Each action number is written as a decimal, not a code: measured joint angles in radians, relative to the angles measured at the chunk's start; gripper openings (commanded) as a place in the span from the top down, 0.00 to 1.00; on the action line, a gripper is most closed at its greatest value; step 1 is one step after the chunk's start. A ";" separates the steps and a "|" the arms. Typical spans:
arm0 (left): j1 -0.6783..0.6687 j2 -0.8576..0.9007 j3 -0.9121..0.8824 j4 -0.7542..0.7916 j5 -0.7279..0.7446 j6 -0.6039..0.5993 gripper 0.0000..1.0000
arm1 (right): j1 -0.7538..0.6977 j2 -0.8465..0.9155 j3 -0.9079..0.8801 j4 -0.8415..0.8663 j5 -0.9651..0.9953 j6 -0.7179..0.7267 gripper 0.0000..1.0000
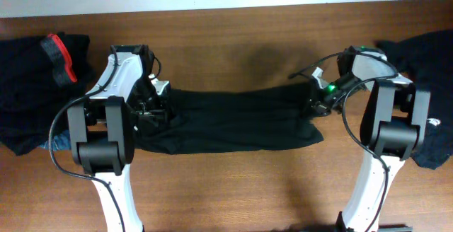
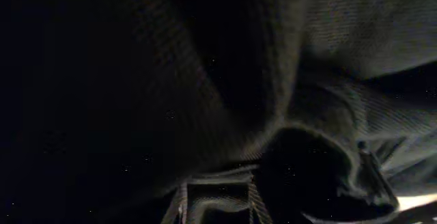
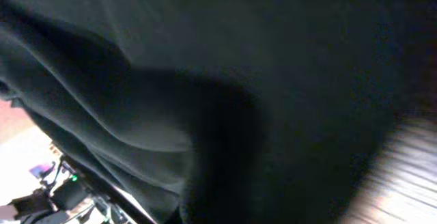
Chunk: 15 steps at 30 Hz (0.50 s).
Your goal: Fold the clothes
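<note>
a black t-shirt [image 1: 233, 122] lies across the middle of the table [image 1: 233, 41], drawn out into a wide, low band. its long axis runs along the table's length, left side to right side. i cannot tell which end is collar and which is hem.

the right gripper [image 1: 316, 105] sits at the shirt end nearer the table's right side, fingers pressed together. cloth fills its wrist view, so it appears to be pinching the shirt's edge. the left gripper [image 1: 152, 110] is at the end toward the table's left side, partly hidden by its own arm. its wrist view shows only dark folds, so i cannot tell whether it is spread or pinching.

a dark heap of clothes [image 1: 28, 83] with a red-orange band [image 1: 60, 56] lies at the table's left end, and another dark heap [image 1: 425, 55] at its right end.

my guess at the risks: if the left side has no real hold, a pull from the right would drag and bunch the shirt. a thin pinch on soft cloth could slip. the near edge looks uneven, so a fold made now might land crooked.
</note>
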 measured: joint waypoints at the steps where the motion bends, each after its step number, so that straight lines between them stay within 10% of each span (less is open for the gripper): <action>1: 0.002 0.000 0.014 -0.003 0.008 0.000 0.69 | -0.012 0.000 0.012 -0.002 0.020 0.002 0.96; 15: 0.010 -0.153 0.148 -0.006 0.049 0.000 0.64 | -0.160 0.003 0.298 -0.217 0.284 0.013 0.96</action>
